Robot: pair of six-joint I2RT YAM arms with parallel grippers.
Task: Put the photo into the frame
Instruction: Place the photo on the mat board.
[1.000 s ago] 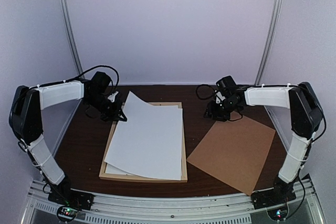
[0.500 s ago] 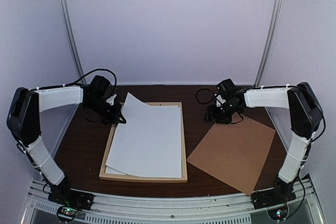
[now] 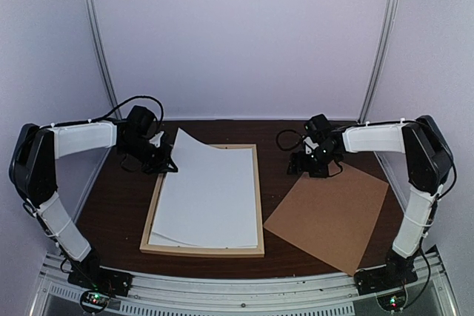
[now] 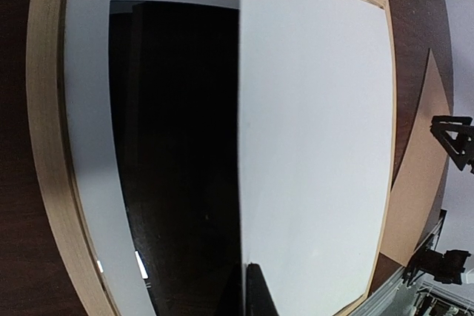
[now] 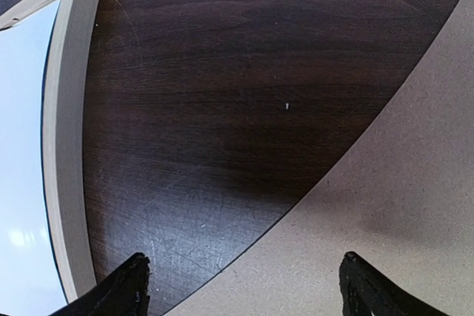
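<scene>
The photo (image 3: 211,190) lies white back up over the frame (image 3: 200,251), a pale wood rectangle at the table's middle. Its sides now run along the frame's rails. Its far left corner stays lifted, pinched in my left gripper (image 3: 169,162). In the left wrist view my left gripper (image 4: 246,286) is shut on the photo's edge (image 4: 318,146), with the frame's rail (image 4: 48,146) at the left. My right gripper (image 3: 311,168) is open and empty. In the right wrist view it (image 5: 243,271) hovers over the brown backing board's corner (image 5: 400,205), right of the frame's corner (image 5: 70,146).
The brown backing board (image 3: 329,216) lies flat on the dark table to the right of the frame, turned at an angle. A glossy reflective surface (image 4: 170,168) shows inside the frame under the lifted photo. Grey walls and rails enclose the table.
The photo has swung from a skewed lie, overhanging the frame's near right side, to lie square within the frame's outline. The right gripper shifted slightly toward the backing board.
</scene>
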